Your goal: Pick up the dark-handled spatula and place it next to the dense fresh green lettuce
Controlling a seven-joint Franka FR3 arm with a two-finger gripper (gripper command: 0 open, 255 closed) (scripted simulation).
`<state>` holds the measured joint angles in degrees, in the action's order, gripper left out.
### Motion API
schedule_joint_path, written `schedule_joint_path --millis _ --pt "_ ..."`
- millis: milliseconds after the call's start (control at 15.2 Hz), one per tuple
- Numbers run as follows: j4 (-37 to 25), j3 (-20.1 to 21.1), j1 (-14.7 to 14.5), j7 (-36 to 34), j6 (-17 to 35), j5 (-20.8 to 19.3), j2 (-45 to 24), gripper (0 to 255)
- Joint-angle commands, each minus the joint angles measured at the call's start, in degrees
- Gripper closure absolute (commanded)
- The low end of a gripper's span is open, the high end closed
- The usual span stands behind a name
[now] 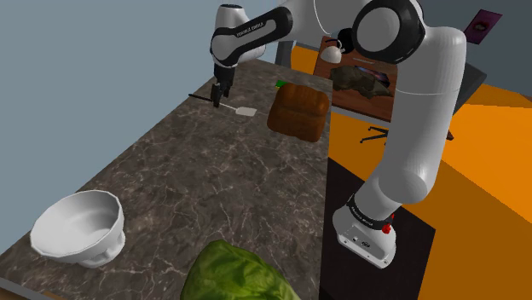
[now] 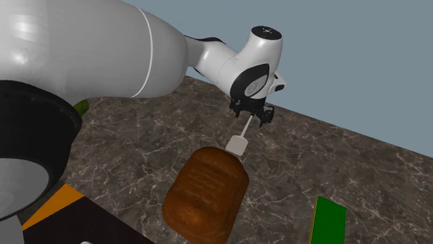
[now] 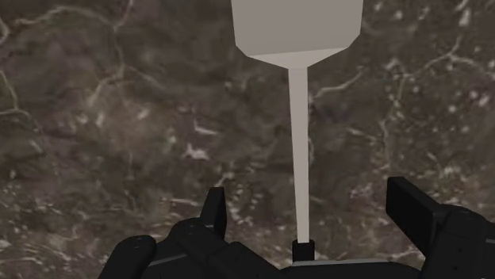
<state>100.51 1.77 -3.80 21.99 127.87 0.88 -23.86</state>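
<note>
Spatula (image 3: 299,143) lies on worktop (image 1: 196,170) | end effector (image 3: 305,198) spread apart, straddling the shaft, no grip yet | lettuce (image 1: 239,274) well apart | left: grasp, lift, carry, place

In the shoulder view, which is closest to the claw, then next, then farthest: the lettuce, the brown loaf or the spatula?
1. spatula, on the counter just below the claw.
2. brown loaf, a little way off toward the shoulder view's right.
3. lettuce, far away at the counter's near end, by the view's bottom edge.
</note>
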Motion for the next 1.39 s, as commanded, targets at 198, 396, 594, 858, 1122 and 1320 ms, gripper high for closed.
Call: schedule_joint_path --millis 198,396,594,858,1122,1320 --pt "0.00 0.00 0.00 0.01 0.01 0.00 -0.01 255" --pt "0.00 0.00 0.00 0.01 0.01 0.00 -0.01 255" --pt "0.00 0.00 0.00 0.01 0.01 0.00 -0.01 255" --pt "-0.27 0.00 0.01 0.00 -0.61 0.00 0.35 255" --pt "-1.49 0.01 0.02 -0.04 -3.17 0.02 1.69 255" --pt "-2.54 0.02 0.03 -0.07 -5.13 0.02 2.60 255"
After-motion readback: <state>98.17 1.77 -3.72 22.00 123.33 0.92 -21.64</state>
